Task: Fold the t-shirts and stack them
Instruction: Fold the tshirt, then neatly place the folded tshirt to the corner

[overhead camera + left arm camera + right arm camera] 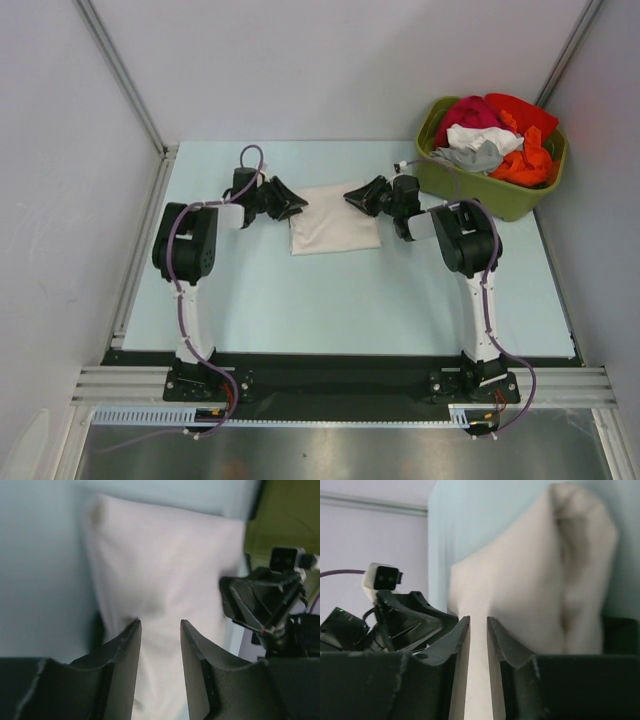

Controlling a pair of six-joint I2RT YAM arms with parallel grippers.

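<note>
Pale blue worktop [300, 300]: carried the cloth.
Folded cream-white cloth t-shirt [333, 222]: lay flat.
Left end effector [160, 625]: spread, at its edge.
Right end effector [478, 620]: narrow slit; couldn't tell whether pinching.

Pale blue table [330, 300] between plain grey walls [330, 60]

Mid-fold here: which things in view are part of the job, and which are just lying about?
Job: folded cream t-shirt, left claw, right claw, green tub, heap of clothes inside it.
Lying about: nothing.
</note>
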